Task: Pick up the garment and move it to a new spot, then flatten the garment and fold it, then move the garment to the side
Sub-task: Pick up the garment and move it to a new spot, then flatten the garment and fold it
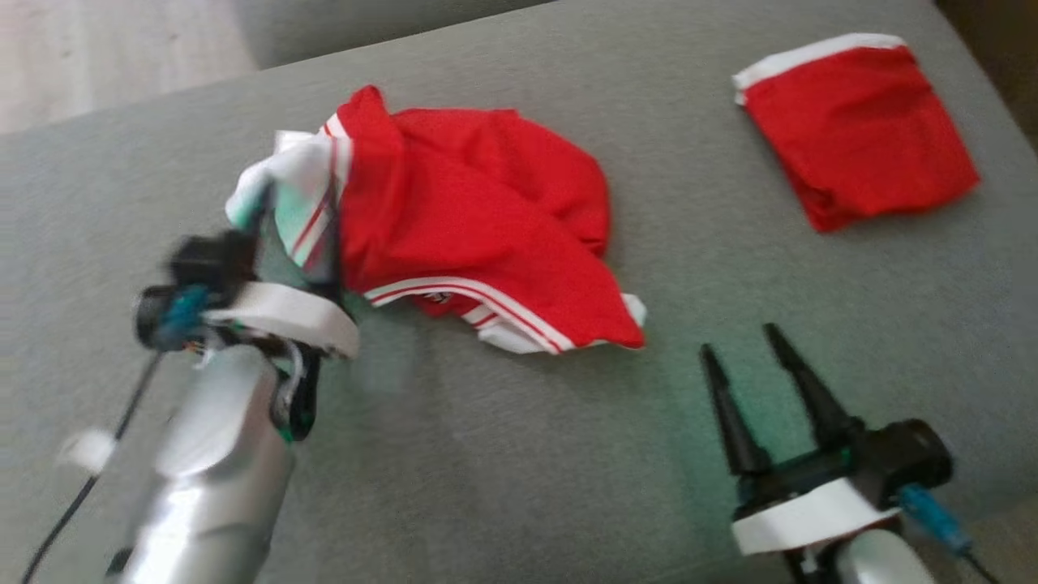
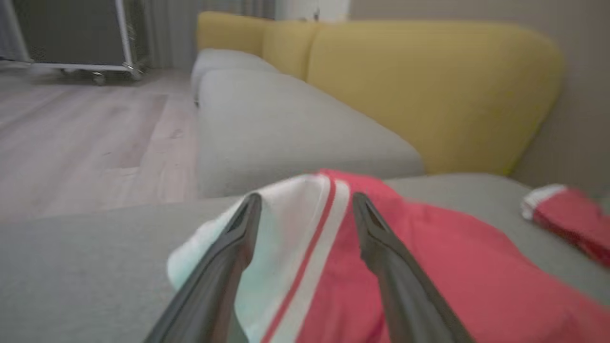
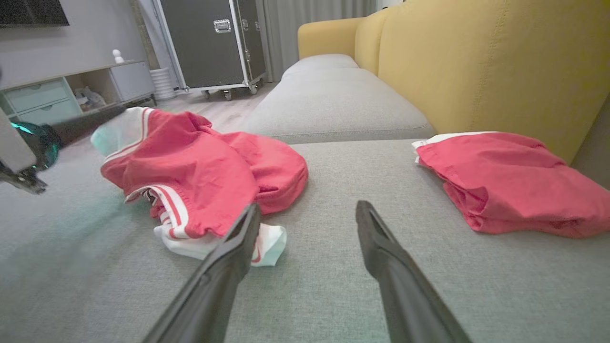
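A crumpled red garment (image 1: 470,211) with white stripes and a white band lies in the middle of the grey sofa seat (image 1: 519,454). My left gripper (image 1: 296,243) is at its left end, blurred. In the left wrist view the left gripper (image 2: 306,200) is open, and the garment's (image 2: 429,267) raised white band stands between the spread fingers. My right gripper (image 1: 739,341) is open over bare cushion, a little right of the garment's lower corner. In the right wrist view the right gripper (image 3: 307,206) holds nothing, and the garment (image 3: 190,162) lies ahead to its left.
A second red garment (image 1: 859,130), folded, lies at the seat's far right, near the yellow backrest (image 3: 476,71). Wooden floor (image 2: 86,133) lies beyond the seat's left edge. A black wheeled case (image 3: 214,43) and a low cabinet (image 3: 57,95) stand farther off.
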